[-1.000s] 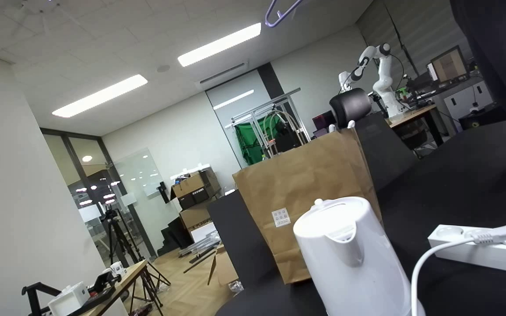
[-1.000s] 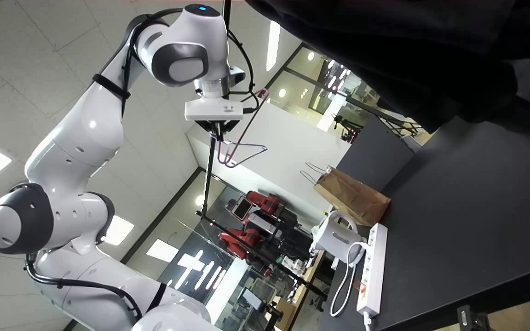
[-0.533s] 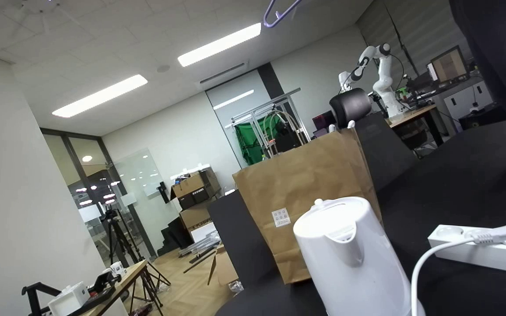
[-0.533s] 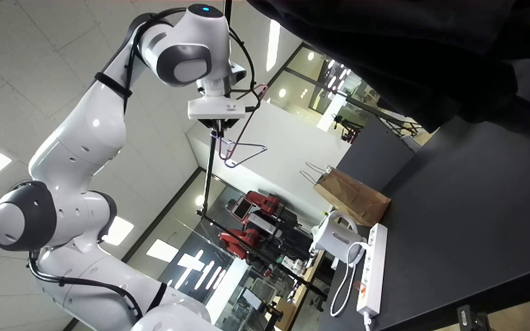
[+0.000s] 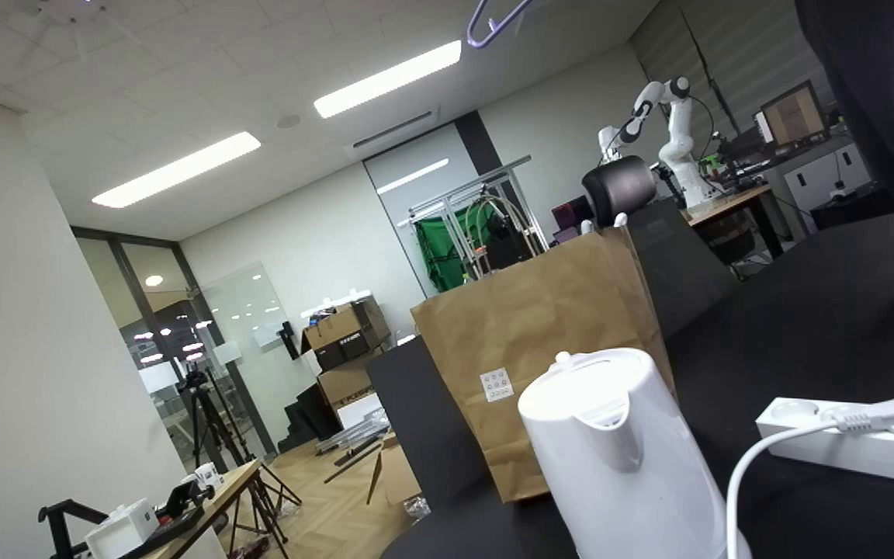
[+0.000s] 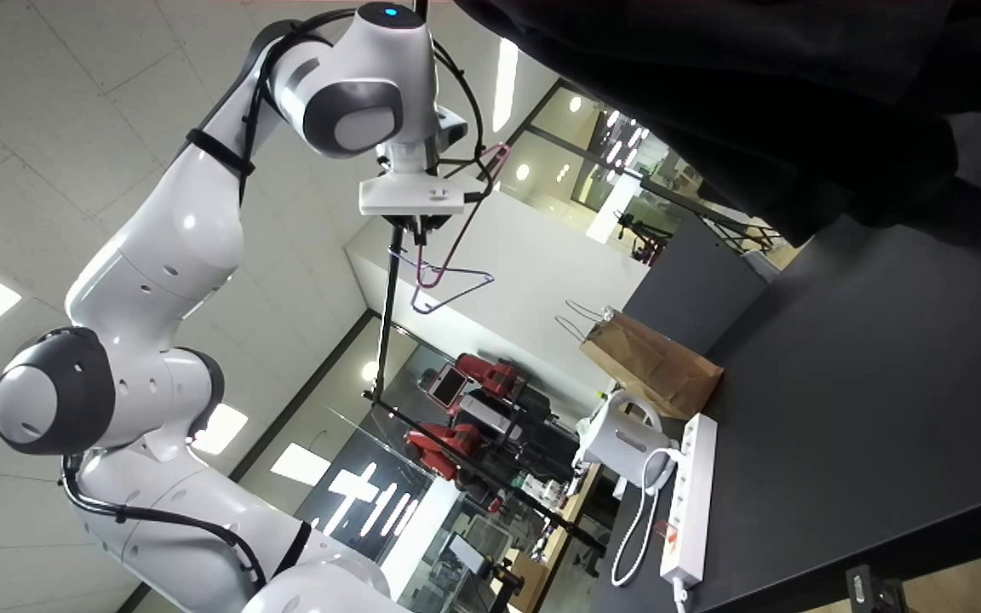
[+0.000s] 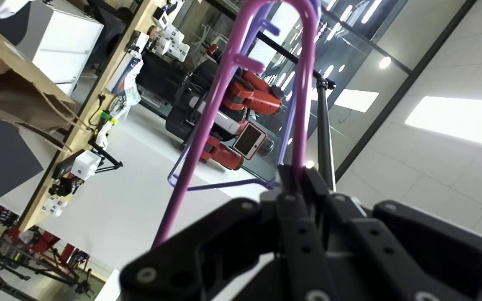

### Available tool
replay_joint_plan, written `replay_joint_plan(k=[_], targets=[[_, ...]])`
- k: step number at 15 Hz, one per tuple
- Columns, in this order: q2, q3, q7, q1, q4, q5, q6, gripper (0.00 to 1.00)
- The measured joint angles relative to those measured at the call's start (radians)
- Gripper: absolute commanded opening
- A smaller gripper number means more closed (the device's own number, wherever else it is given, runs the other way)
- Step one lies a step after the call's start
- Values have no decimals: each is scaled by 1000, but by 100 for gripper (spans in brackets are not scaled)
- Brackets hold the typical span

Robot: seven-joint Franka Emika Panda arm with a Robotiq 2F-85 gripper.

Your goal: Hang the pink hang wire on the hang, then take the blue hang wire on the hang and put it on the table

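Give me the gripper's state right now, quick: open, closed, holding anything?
Gripper: closed, holding the pink hang wire by one of its side bars.

No wording can be read; white label (image 5: pixel 497 384) is noted on paper bag (image 5: pixel 563 303), illegible print (image 5: pixel 356 397) on cardboard box (image 5: pixel 344 383).

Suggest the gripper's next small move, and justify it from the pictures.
I'd probably ease the gripper slowly toward the dark bar. It is shut on the pink hanger, which doesn't visibly hang from anything, while the blue hanger appears to hang from that bar. I can't make out the pink one's hook, hence the slow approach.
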Motion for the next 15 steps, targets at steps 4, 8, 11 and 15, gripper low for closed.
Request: replay_joint_plan(k=[4, 8, 11, 15], targets=[[27, 1, 13, 0, 15, 7, 5, 2], [44, 2, 20, 0, 23, 7, 5, 35], [45, 2, 23, 0, 26, 6, 5, 55], [34, 0, 23, -5, 55, 5, 2, 83]])
